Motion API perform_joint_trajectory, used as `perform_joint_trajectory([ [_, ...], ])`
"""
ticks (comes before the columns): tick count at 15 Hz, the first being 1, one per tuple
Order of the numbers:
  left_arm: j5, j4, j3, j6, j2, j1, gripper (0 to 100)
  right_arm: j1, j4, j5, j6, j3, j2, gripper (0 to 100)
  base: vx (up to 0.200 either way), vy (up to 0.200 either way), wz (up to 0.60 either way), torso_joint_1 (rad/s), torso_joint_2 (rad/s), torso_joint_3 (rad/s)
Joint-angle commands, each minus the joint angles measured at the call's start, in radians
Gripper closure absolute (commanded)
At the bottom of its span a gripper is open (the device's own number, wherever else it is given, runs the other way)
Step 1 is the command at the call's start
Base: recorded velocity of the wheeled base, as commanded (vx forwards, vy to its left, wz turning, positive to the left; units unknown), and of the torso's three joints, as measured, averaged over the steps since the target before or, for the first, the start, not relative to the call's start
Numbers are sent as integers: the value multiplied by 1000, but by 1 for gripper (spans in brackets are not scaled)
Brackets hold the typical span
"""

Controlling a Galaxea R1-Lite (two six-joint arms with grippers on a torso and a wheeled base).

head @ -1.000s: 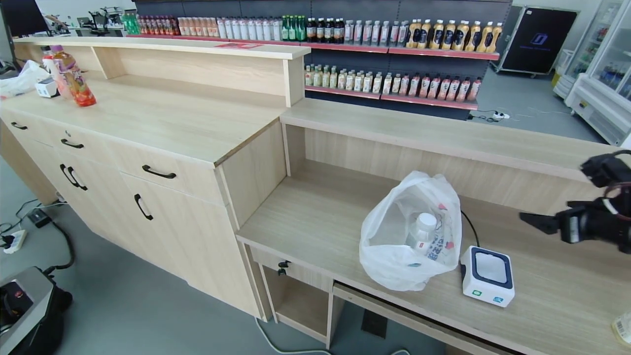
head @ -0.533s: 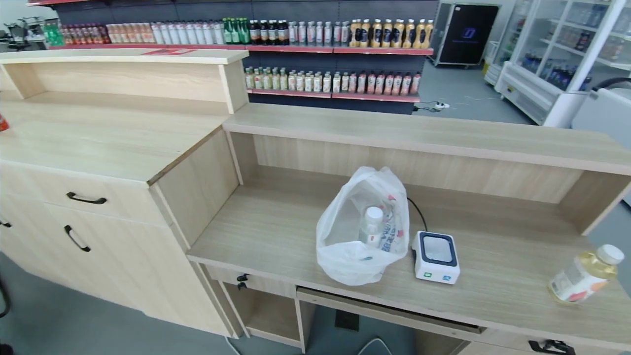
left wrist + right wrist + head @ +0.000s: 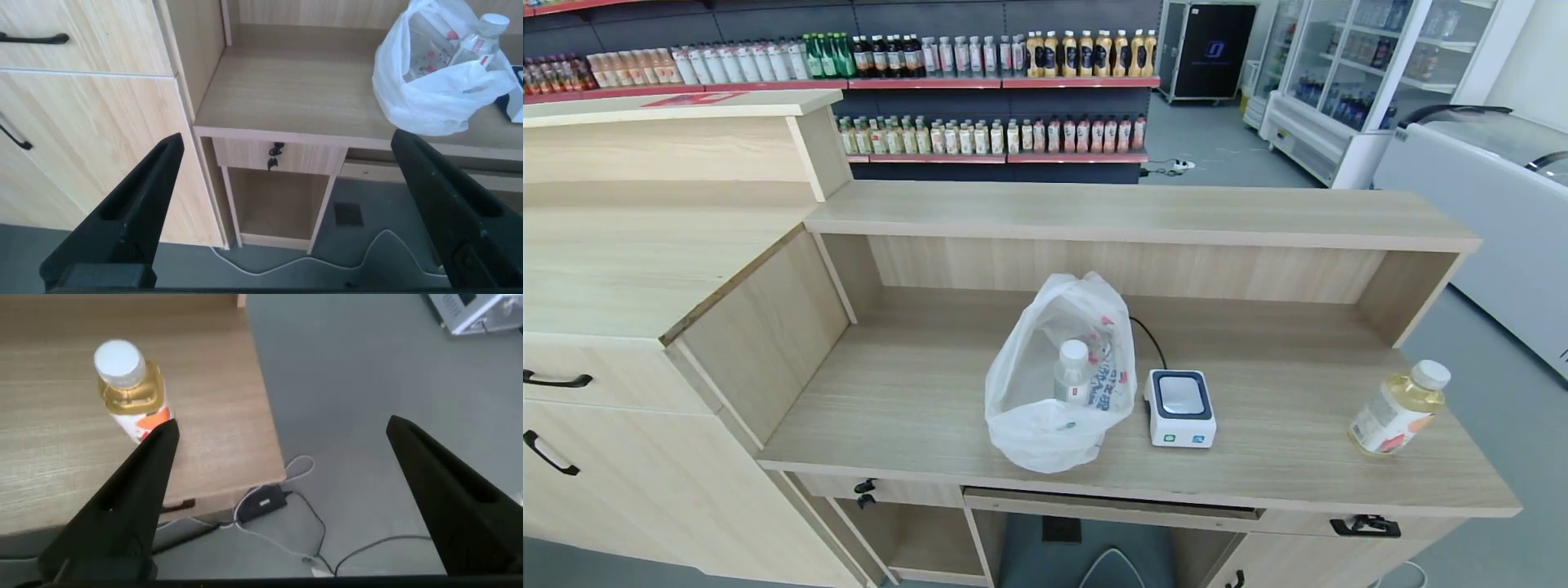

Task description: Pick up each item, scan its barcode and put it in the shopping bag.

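Note:
A white plastic shopping bag stands open in the middle of the lower wooden counter, with a white-capped bottle upright inside it. Just right of the bag sits a small white barcode scanner. A yellow drink bottle with a white cap stands near the counter's right end. My left gripper is open and holds nothing, high in front of the counter's left part, with the bag farther off. My right gripper is open and holds nothing, in front of the counter's right end, short of the yellow bottle.
A raised ledge runs behind the lower counter, and a taller counter with drawers stands to the left. Drink shelves and fridges line the back. Cables lie on the floor by the counter's right end.
The head camera has swung to the right: the bag and scanner now sit at the picture's centre, and the yellow bottle has come into view at the counter's right end.

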Motion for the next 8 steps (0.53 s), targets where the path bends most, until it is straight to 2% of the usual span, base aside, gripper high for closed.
perform_joint_trajectory([
  [1, 0, 0, 0, 0, 0, 1, 0, 50, -124, 38, -17, -1, 194, 0, 0, 0, 0, 0, 0, 0],
  [5, 0, 0, 0, 0, 0, 1, 0, 73, -173, 103, -158, -1, 303, 0, 0, 0, 0, 0, 0, 0],
  [8, 0, 0, 0, 0, 0, 1, 0, 76, -206, 116, -187, -1, 356, 0, 0, 0, 0, 0, 0, 0],
])
